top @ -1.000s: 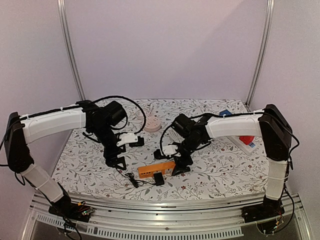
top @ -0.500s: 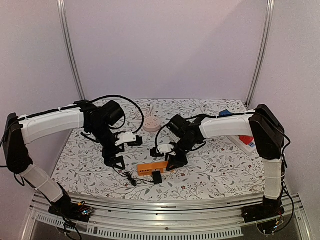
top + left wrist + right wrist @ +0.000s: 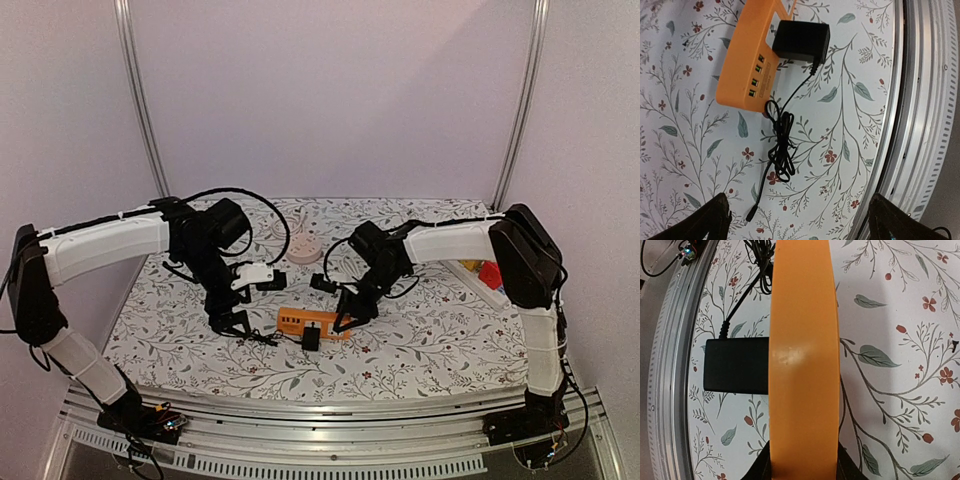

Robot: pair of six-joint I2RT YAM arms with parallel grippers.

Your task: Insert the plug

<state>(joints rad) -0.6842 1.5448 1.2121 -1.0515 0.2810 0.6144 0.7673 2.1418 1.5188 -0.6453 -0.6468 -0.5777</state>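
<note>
An orange power strip (image 3: 308,322) lies near the table's front, with a black plug (image 3: 311,340) seated in its near side. My right gripper (image 3: 345,318) is shut on the strip's right end. In the right wrist view the strip (image 3: 802,355) runs up from between the fingers (image 3: 762,471), and the plug (image 3: 737,365) sticks out to the left. My left gripper (image 3: 228,322) hangs open, left of the strip, over the plug's bundled black cable (image 3: 780,145). The left wrist view shows the strip (image 3: 747,60) and plug (image 3: 801,40) beyond the wide-apart fingertips (image 3: 715,220).
A pink round object (image 3: 305,250) sits behind the strip. At the right edge lies a white box with red and blue parts (image 3: 485,275). The metal front rail (image 3: 920,125) runs close to the cable.
My right gripper has closed on the orange strip and shifted it slightly back and left, turning it. The left arm has barely moved.
</note>
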